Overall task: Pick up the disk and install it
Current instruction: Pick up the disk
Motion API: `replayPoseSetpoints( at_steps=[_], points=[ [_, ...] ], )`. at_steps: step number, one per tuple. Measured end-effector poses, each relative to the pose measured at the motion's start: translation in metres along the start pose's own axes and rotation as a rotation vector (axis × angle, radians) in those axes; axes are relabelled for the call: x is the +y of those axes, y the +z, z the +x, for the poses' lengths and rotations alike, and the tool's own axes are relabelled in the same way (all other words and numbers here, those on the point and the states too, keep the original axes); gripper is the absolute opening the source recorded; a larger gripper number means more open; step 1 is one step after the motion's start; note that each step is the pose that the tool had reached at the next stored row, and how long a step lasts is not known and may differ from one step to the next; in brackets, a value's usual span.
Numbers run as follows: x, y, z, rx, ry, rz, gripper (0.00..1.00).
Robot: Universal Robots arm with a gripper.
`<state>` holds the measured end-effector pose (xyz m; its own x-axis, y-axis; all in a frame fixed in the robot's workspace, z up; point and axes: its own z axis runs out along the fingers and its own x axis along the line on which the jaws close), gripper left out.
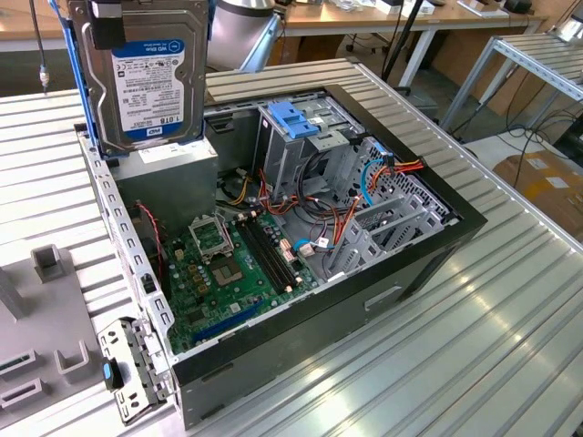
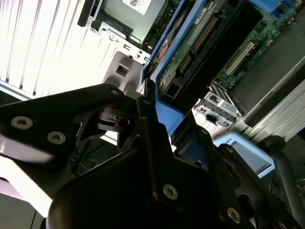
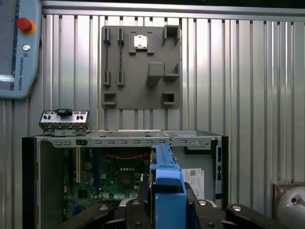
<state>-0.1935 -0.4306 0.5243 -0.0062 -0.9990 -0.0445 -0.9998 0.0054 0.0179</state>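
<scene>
The disk (image 1: pixel 146 77) hangs upright above the back corner of the open computer case (image 1: pixel 301 337), at the exterior view's left. Its white label with a blue band faces the camera, and blue rails run down both sides. My gripper (image 3: pixel 167 212) is shut on the disk from above. A black finger (image 1: pixel 107 20) lies over its top edge. In the first wrist view the disk (image 3: pixel 167 183) shows edge-on, blue rail foremost, between the black fingers (image 3: pixel 136 210). The second wrist view shows the disk's circuit-board side (image 2: pixel 193 45) and a blue rail (image 2: pixel 162 67).
Inside the case lie the green motherboard (image 1: pixel 228 273), a grey power-supply box (image 1: pixel 168 173) right under the disk, a metal cage with a light-blue top (image 1: pixel 296 118) and orange cables (image 1: pixel 401 167). A grey fixture plate (image 3: pixel 140 67) and a teach pendant (image 3: pixel 16 47) rest on the slatted table (image 1: pixel 492 355).
</scene>
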Motion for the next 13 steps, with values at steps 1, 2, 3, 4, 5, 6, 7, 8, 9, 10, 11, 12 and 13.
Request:
replayPoseSetpoints(
  at_steps=[1, 2, 3, 4, 5, 6, 7, 8, 9, 10, 11, 12, 13],
  points=[
    [-0.0009, 0.0000, 0.0000, 0.0000, 0.000, 0.0000, 0.37],
    [-0.0019, 0.0000, 0.0000, 0.0000, 0.000, 0.0000, 0.37],
    [-0.0029, 0.0000, 0.0000, 0.0000, 0.000, 0.0000, 0.37],
    [-0.0038, 0.0000, 0.0000, 0.0000, 0.000, 0.0000, 0.37],
    [-0.0051, 0.0000, 0.0000, 0.0001, 0.000, -0.0001, 0.37],
    [-0.0060, 0.0000, 0.0000, 0.0000, 0.000, 0.0000, 0.37],
    [-0.0075, 0.0001, 0.0000, 0.0000, 0.000, 0.0000, 0.37],
    [-0.0086, 0.0001, 0.0000, 0.0000, 0.000, 0.0000, 0.37],
    [-0.0096, 0.0001, 0.0000, 0.0000, 0.000, 0.0000, 0.37],
    [-0.0106, 0.0001, 0.0000, -0.0001, 0.000, 0.0000, 0.37],
    [-0.0114, 0.0001, 0.0000, 0.0000, 0.000, 0.0000, 0.37],
    [-0.0124, 0.0001, 0.0000, 0.0000, 0.000, 0.0000, 0.37],
    [-0.0135, 0.0001, 0.0000, 0.0000, 0.000, 0.0000, 0.37]
  ],
)
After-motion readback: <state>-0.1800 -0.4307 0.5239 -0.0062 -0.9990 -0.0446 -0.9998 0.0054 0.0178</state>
